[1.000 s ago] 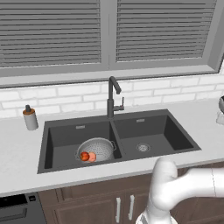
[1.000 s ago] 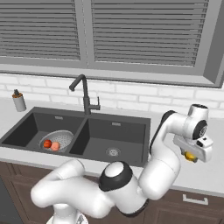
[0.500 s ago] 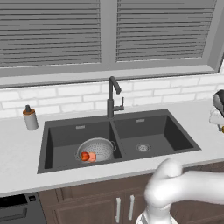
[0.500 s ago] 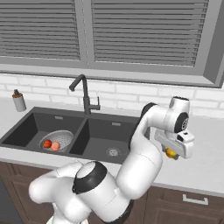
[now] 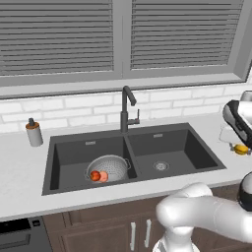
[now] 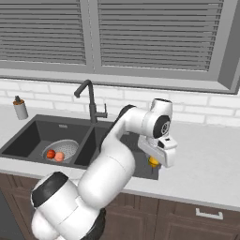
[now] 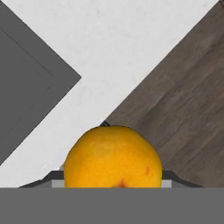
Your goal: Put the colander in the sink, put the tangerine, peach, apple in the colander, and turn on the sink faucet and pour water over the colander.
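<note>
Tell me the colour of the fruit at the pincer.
Yellow-orange: it is the tangerine, and the hand view shows it best, close up between the pincer tips.

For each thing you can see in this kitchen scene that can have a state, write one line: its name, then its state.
colander: upright in the left basin, holding two fruits.
apple: inside the colander.
peach: inside the colander, beside the apple.
tangerine: between the fingers, lifted over the counter edge.
gripper: shut on the tangerine.
sink faucet: no water visible from the spout.
sink: right basin bare.
soap dispenser: upright on the counter.
</note>
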You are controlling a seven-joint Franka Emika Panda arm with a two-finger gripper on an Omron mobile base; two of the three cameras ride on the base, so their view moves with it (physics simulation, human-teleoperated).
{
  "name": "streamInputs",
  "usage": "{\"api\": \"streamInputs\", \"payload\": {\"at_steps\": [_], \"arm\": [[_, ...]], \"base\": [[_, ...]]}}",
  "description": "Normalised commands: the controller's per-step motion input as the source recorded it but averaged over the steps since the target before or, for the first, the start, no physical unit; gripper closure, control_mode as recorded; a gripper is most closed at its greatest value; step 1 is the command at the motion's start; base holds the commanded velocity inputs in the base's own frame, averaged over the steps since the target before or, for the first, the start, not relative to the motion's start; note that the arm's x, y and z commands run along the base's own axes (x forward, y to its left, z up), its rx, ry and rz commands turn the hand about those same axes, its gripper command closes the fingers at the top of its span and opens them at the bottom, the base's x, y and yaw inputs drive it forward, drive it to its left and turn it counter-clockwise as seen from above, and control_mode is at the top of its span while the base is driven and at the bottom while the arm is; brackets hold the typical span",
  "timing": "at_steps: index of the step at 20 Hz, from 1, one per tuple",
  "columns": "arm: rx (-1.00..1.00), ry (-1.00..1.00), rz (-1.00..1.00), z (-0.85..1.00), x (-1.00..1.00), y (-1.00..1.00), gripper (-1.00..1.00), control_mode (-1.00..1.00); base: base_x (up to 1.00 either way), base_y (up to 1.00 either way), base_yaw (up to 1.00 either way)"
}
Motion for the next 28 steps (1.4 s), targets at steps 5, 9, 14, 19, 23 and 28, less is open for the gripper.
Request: {"api": "streamInputs", "payload": {"at_steps": [5,9,14,19,23,28], "arm": [[0.0,-0.02,0.03,0.02,-0.21,0.99,1.0,-1.0],[0.0,0.0,0.0,0.02,-0.1,1.0,1.0,-1.0],[0.0,-0.01,0.03,0.02,-0.04,0.97,1.0,-1.0],[0.0,-0.02,0.08,0.03,0.04,0.95,1.0,-1.0],[0.02,0.0,0.12,0.05,0.0,0.93,1.0,-1.0],[0.02,0.0,0.13,0.03,0.01,0.89,1.0,-1.0]], "base": [[0.0,0.0,0.0],[0.0,0.0,0.0],[0.0,0.0,0.0],[0.0,0.0,0.0],[0.0,0.0,0.0],[0.0,0.0,0.0]]}}
